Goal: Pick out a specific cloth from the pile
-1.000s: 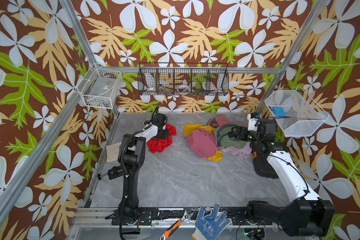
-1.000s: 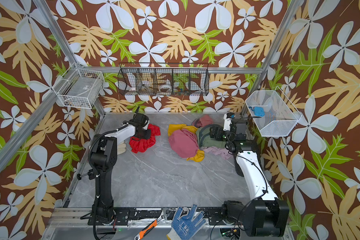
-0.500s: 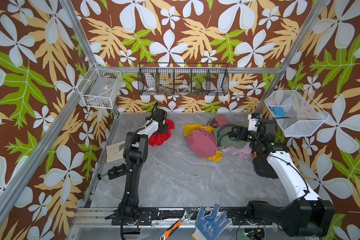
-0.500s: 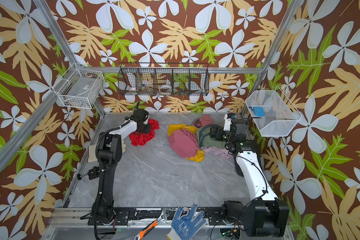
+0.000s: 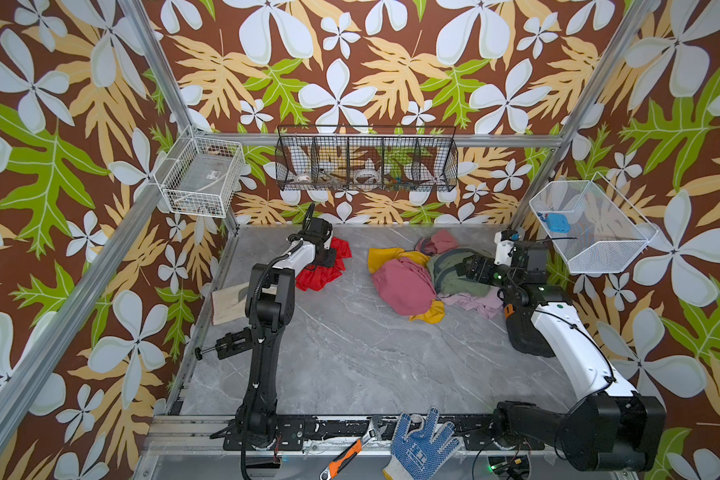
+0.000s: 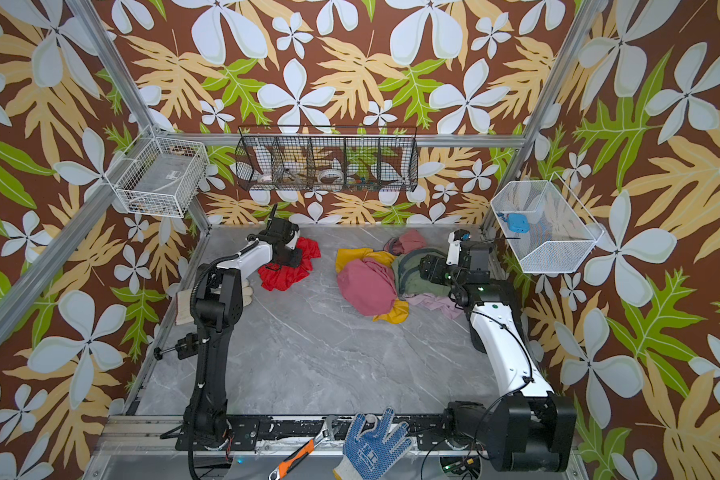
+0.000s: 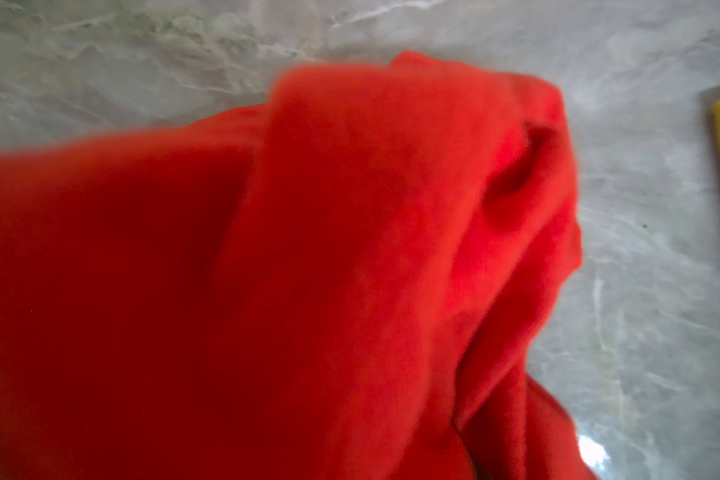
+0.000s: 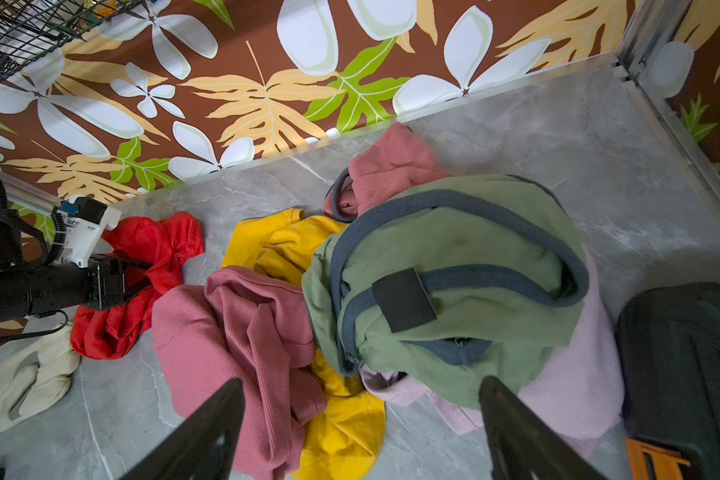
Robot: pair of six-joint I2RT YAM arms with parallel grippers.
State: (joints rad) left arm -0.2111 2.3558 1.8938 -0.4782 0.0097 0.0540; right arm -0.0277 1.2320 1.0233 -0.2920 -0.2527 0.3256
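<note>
Far left: cream work glove (image 5: 227, 303) flat on the grey marbled tabletop (image 5: 350, 357). Just beside it lies the bright red thin cloth (image 5: 319, 280), crumpled on the table near the back wall, apart from the pile. The left gripper (image 5: 329, 258) is down on it, opening to release it. Centre-right: heap of soft cloths (image 5: 400, 286) in dusty pink, mustard, olive and lilac. The right gripper (image 8: 360, 381) hangs over the olive cloth (image 8: 454, 249), jaws spread wide, grasping nothing.

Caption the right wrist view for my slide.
Open right gripper over the pile; red cloth apart, at the left gripper.
</note>
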